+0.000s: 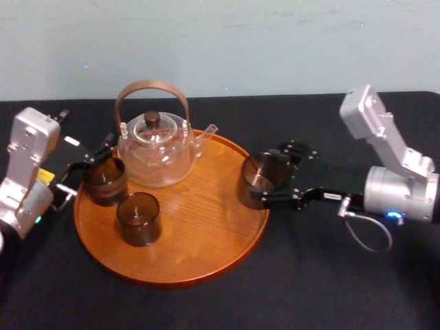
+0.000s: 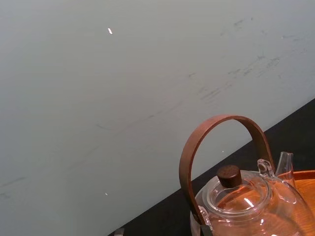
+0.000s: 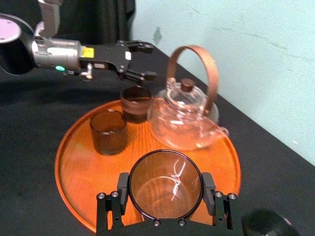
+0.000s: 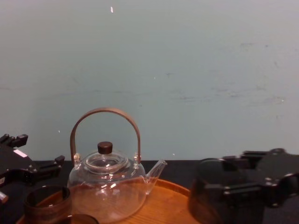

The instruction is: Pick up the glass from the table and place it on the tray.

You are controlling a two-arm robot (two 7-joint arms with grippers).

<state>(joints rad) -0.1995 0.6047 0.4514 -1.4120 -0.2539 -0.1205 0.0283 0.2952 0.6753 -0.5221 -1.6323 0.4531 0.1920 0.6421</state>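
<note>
Two dark glasses already stand on the left side of the tray (image 1: 199,258): the front glass (image 1: 139,218) and the back glass (image 1: 105,180), with the teapot (image 1: 155,148) behind them toward the middle. The third glass (image 1: 256,180) is in the right gripper (image 1: 268,180), fingers closed on its wall, one on each side in the right wrist view. The glass is upright at the tray's right rim, partly over the wood and partly over the table (image 1: 330,275). Can't tell whether its base touches the rim or hangs just above it. Judgement: pick done, carry nearly done. What's left is to move a bit further inward over bare wood, lower, open and back off. There is plenty of free wood between this glass and the front glass; the teapot spout is the nearest thing to watch. The right arm comes in from the right, low and roughly level, wrist pointing toward the tray centre. The left gripper (image 3: 146,61) is at the tray's left edge, just beside the back glass on its outer side, fingers spread apart and holding nothing. Can't tell whether a finger touches that glass. The left arm looks to have no part in this placement.
</note>
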